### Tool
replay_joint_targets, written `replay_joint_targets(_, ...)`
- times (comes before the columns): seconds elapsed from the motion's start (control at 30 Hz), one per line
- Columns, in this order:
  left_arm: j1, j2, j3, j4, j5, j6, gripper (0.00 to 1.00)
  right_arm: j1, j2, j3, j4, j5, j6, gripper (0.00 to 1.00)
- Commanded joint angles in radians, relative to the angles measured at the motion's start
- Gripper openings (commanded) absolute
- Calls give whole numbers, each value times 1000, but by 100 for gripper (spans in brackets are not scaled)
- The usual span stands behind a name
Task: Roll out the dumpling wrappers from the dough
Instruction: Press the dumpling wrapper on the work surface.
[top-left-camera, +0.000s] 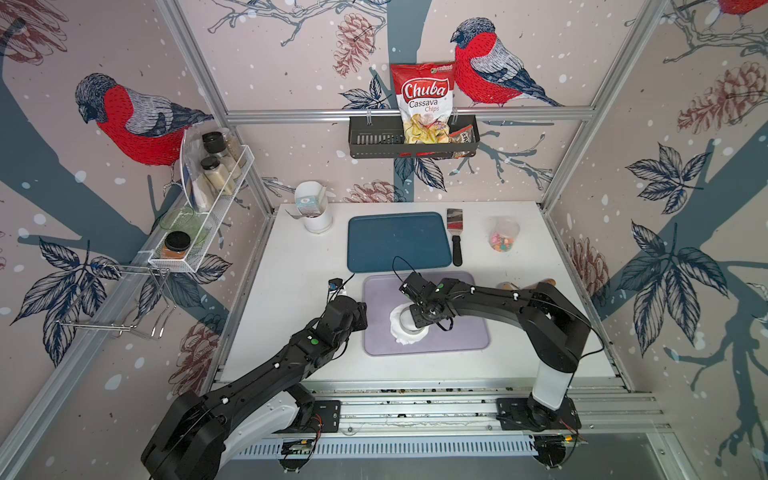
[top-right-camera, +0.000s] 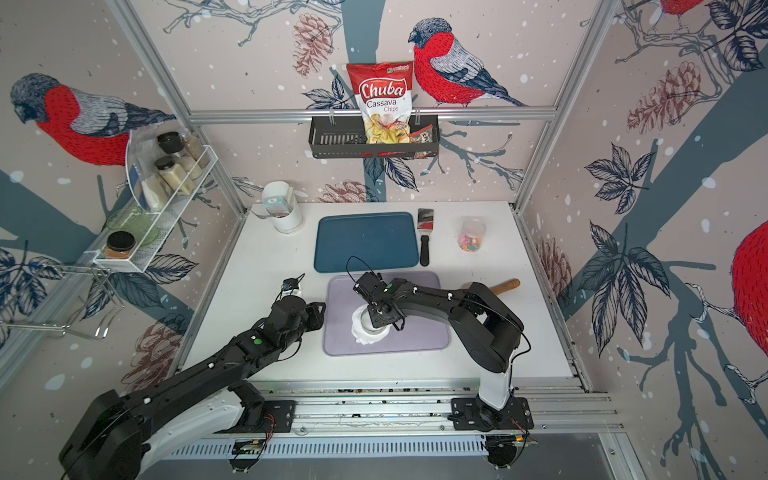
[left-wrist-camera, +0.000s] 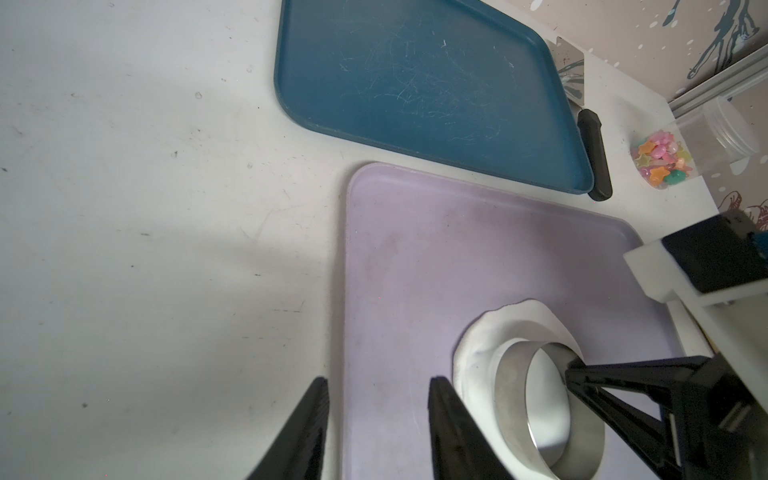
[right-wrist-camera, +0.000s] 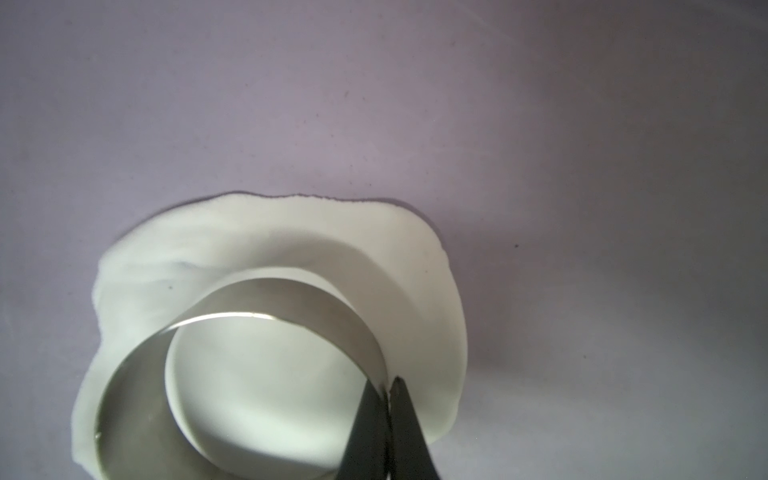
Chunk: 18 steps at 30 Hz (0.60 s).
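**Pressing the ring cutter into the dough**

I have the right gripper (right-wrist-camera: 390, 384) closed tight on the wall of the metal ring cutter (right-wrist-camera: 291, 303), one finger inside the ring and one outside; it grips nothing else. The ring stands upright, its open axis vertical, on the dough (right-wrist-camera: 249, 241), which lies flattened and ragged-edged in the left front part of the lilac tray (top-left-camera: 457, 332); white dough fills the ring's floor and spreads beyond it on every side I can see, widest on the side away from the pinch; whether the rim has cut through to the tray I cannot tell. The left gripper (left-wrist-camera: 378, 382) hangs partly open and empty over the tray's left rim, just beside the dough's edge and not touching it. So the work lies straight below the right jaws, and the right arm is the one on it; I judge the coming move to be purely vertical, down to finish the cut or up to free the ring; the left jaws stand close enough to pin the scrap if it lifts.
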Motion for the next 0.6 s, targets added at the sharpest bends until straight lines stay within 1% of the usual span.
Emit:
replay_joint_targets(0.0, 6, 0, -4, 17, 12, -5, 42, 5, 12, 6, -33, -4, -7, 3)
replay_joint_targets(0.07, 6, 2, -3, 17, 17, -5, 42, 6, 9, 7, -38, -6, -1, 8)
replay_joint_targets(0.2, 6, 9, 0, 23, 28, -3, 42, 4, -25, 25, -50, -10, 7, 23)
replay_joint_targets(0.27, 6, 13, 10, 18, 34, 6, 41, 0, -51, 38, -58, -22, 16, 33)
replay_joint_targets(0.3, 6, 15, 17, 14, 38, 10, 41, -3, -66, 43, -60, -34, 19, 36)
replay_joint_targets(0.4, 6, 19, 38, 12, 72, 33, 39, -22, -117, 40, -57, -62, 43, 39)
replay_joint_targets(0.5, 5, 46, 60, 58, 180, 67, 38, -69, -167, -8, -8, -150, 59, 42)
replay_joint_targets(0.57, 0, 89, 77, 88, 261, 89, 35, -100, -176, -49, 24, -212, 70, 43)
